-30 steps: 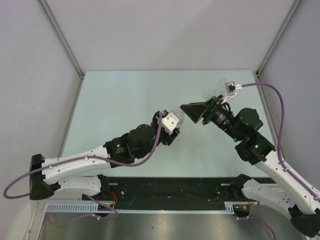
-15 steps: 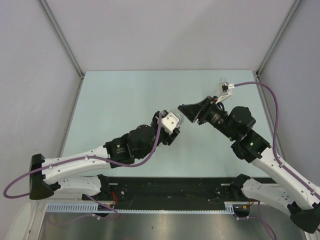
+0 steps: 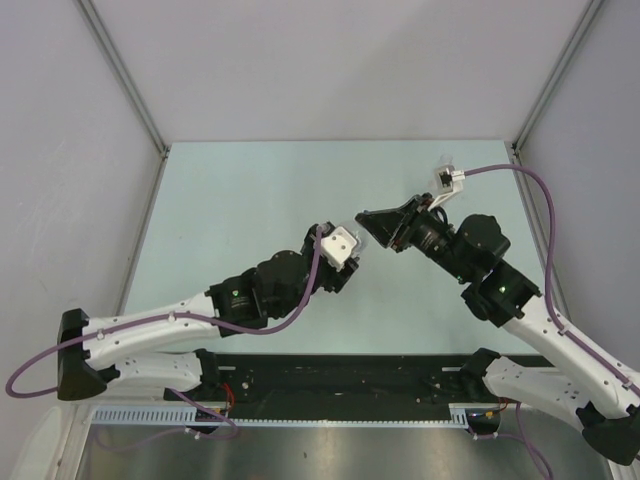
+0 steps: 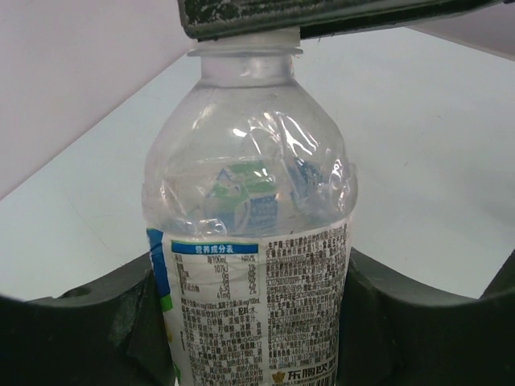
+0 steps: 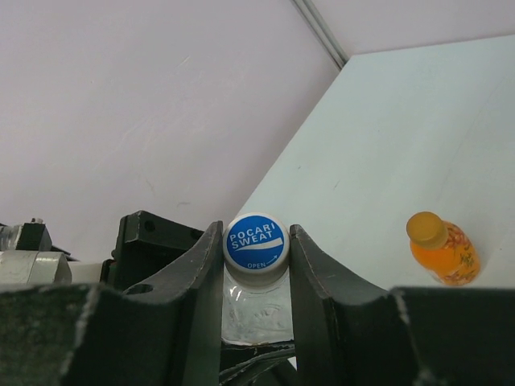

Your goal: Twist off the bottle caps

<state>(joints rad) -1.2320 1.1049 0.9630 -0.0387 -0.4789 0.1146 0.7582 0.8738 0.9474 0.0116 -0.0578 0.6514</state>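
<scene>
The right gripper (image 5: 256,232) pinches the blue-topped cap (image 5: 256,244), one finger pressed against each side. The cap reads POCARI SWEAT and sits on the clear bottle (image 4: 249,185). The left gripper (image 4: 249,346) clamps that bottle's printed label, over the middle of the table (image 5: 386,121). The bottle looks empty, its wall crumpled. Well apart stands the orange bottle (image 5: 444,256), its orange cap (image 5: 425,227) on

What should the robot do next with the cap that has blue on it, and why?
Probably twist the right claw to turn the cap loose: its fingers sit on both sides of the cap, and the left claw holds the bottle steady.
</scene>
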